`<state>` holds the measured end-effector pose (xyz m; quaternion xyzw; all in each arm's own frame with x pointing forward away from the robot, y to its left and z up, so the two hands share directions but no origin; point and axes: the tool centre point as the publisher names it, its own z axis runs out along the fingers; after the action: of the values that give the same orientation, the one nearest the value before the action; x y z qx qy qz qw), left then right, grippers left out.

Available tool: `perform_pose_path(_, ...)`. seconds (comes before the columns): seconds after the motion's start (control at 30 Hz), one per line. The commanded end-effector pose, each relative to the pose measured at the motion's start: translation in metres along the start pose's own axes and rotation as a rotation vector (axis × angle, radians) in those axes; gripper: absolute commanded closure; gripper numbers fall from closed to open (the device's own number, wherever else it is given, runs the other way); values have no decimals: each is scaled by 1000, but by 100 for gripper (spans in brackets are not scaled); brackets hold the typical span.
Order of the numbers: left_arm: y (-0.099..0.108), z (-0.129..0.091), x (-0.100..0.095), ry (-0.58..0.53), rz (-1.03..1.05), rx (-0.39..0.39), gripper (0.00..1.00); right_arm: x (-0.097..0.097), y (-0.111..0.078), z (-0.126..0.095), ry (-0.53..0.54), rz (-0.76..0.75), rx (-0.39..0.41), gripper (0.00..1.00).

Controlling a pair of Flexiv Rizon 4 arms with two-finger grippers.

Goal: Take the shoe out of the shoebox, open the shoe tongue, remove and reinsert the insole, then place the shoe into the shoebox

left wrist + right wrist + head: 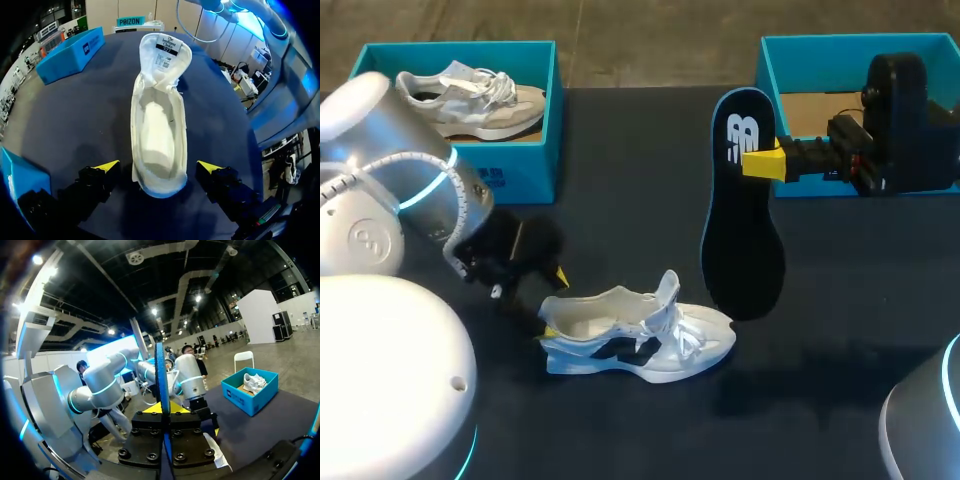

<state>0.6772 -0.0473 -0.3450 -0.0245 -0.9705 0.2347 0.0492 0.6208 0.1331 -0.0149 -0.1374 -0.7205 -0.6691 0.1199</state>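
Note:
A white shoe [640, 335] stands on its sole on the black table, tongue [667, 290] pulled up. My left gripper [554, 303] stands open at the heel. In the left wrist view the heel of the shoe [160, 125] sits between the spread yellow fingertips [107, 166] of the left gripper [159, 167], neither touching it; the inside looks pale and bare. My right gripper [760, 162] is shut on a dark insole [740, 220], which hangs upright above the table, right of the shoe. From the right wrist the insole [160, 375] shows edge-on in the right gripper [164, 412].
An open blue shoebox [800, 60] stands at the back right, behind my right gripper. Another blue box [520, 170] at the back left holds a second white shoe [470, 100]. The near corner of that box [15, 175] lies beside my left gripper.

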Motion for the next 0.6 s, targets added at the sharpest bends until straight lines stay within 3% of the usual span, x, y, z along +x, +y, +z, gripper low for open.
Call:
perform_pose_path(0.03,-13,-15,11,-27,2,-93,0,0,0,2,-1,0,0,100)
perform_pose_path(0.37,-23,-23,8,-80,13,-198,0,0,0,2,-1,0,0,100)
perform_pose_path(0.6,-26,-23,0,-68,17,-226,0,0,0,2,-1,0,0,100)
